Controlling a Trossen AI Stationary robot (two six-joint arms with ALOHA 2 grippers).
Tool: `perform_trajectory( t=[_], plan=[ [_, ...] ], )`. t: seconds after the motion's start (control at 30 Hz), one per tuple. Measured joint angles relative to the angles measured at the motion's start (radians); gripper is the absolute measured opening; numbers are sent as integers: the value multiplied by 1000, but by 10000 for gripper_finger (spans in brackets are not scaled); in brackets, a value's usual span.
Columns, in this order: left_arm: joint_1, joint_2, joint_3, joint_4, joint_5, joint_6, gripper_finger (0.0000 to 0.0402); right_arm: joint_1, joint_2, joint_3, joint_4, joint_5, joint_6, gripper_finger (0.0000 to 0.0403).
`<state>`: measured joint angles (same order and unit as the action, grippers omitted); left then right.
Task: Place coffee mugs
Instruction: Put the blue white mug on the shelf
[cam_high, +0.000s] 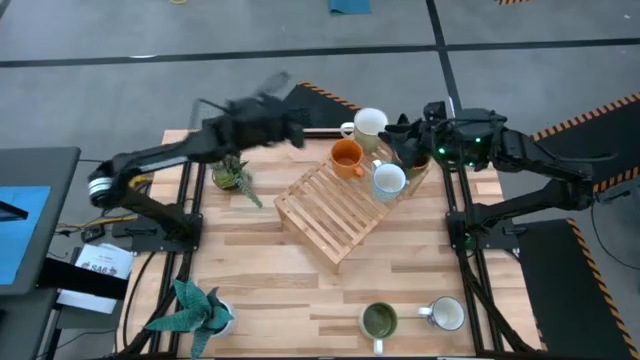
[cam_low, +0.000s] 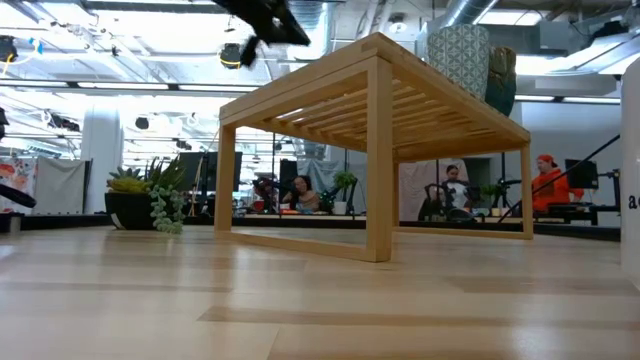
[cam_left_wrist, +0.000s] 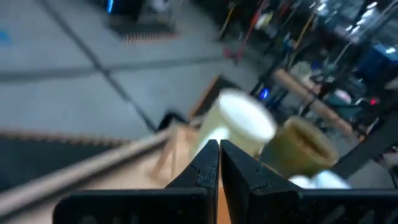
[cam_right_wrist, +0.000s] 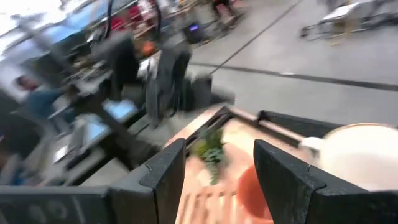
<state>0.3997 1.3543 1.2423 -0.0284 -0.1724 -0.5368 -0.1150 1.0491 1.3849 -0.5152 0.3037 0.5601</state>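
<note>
Under both claws, surface: pale butcher-block table of jointed wood strips, set on a grey floor.
Room: the low view looks into a workshop with bright ceiling lights, desks and seated people far behind.
Rack: slatted light-wood stand, square-legged, lying between the two claws and angled across the table.
Left claw: raised beyond the rack's far corner, fingers pressed together, holding nothing.
Right claw: at the rack's far right end, fingers half open, nothing between them.
Cream-white mug: round, glossy, on the slats between the two claws, at the rack's far edge.
Orange mug: on the slats, just left of the right claw.
Pale bluish-white mug: on the slats, just nearer than the right claw.
Green-lined mug: near table edge, well apart from both claws.
White mug: beside the green-lined one.
Plants: small potted one below the left claw; spiky one at the near left corner.
</note>
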Motion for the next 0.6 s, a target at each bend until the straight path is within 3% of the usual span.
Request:
perform_trajectory(
  t=[0.13, 0.23, 0.3, 0.4, 0.6],
  plan=[
    [20, -133, 0, -2, 112, 133, 0, 20, -6, 1, -20, -279, 8, 214],
    [11, -214, 0, -2, 217, 168, 0, 61, -1, 1, -114, -508, 113, 214],
    [-8, -252, 0, -3, 230, 162, 0, 119, 12, 2, -215, -599, 195, 214],
    [-37, -289, 0, -6, 217, 157, 0, 254, 33, 0, -409, -612, 302, 214],
    [-63, -302, 0, -11, 194, 138, 0, 587, 91, -32, -660, -515, 581, 214]
  ],
)
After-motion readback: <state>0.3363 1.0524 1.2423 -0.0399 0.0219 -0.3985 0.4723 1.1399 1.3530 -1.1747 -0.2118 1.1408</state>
